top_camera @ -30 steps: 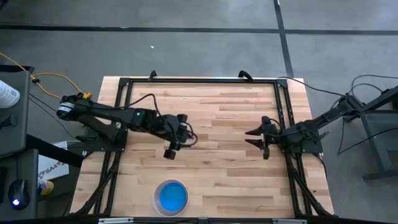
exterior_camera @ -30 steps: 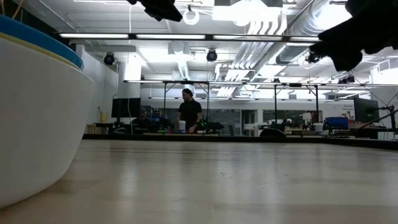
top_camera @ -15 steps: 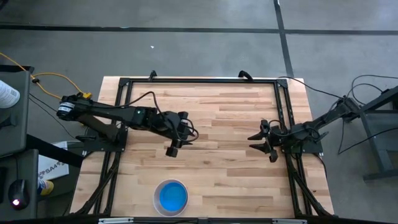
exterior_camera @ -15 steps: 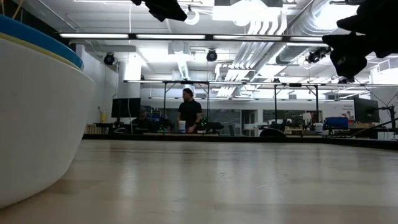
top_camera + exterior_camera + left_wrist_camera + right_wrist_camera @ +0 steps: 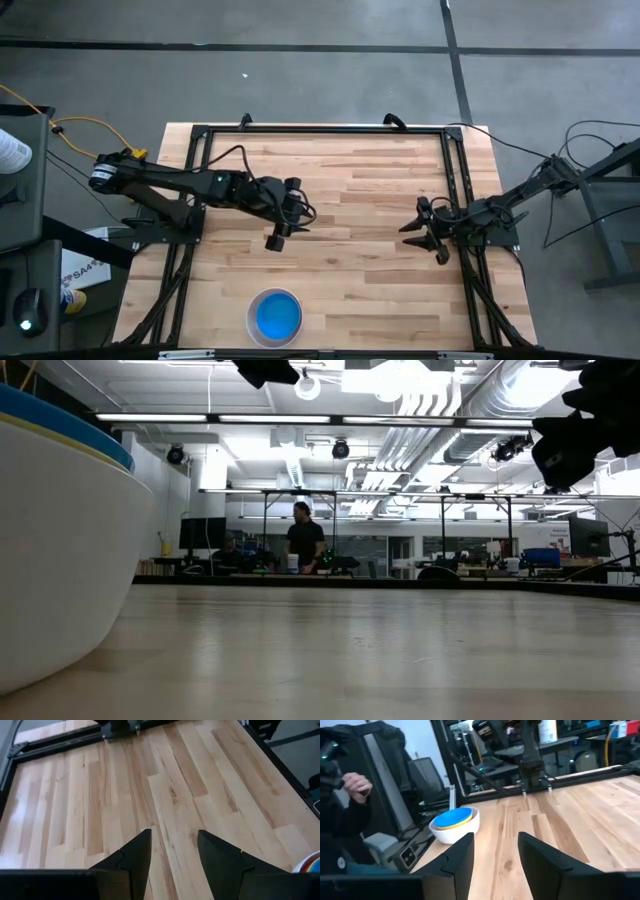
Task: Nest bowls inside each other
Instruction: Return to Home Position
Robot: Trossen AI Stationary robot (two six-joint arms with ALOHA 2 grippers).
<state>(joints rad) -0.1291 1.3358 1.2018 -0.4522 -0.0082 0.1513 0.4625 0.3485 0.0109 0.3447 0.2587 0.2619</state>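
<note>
Now, my left gripper (image 5: 284, 233): fingers apart and empty, hanging above bare boards just left of the frame's middle in the high view.
My left fingers (image 5: 136, 856): two dark wedges at the bottom of the left wrist view, with a strip of wood showing between them.
My right gripper (image 5: 421, 241): fingers spread, gripping nothing, right of centre in the high view, beside the dark rail.
Bowls (image 5: 275, 317): nested in one stack at the bottom of the high view, a little left of centre, well apart from both grippers.
White bowl (image 5: 60, 570): outermost; it fills the left edge of the low view.
Blue bowl (image 5: 451, 816): innermost, its inside showing from above.
Yellow bowl (image 5: 461, 821): only a thin rim shows, between blue and white.
Other bowls: hidden inside the stack; I cannot tell.
Table (image 5: 380, 170): pale wood planks framed by dark rails.
Person (image 5: 305, 542): standing far back in the room, centre of the low view.
Hand (image 5: 355, 782): someone's, upper left of the right wrist view, off the table.
</note>
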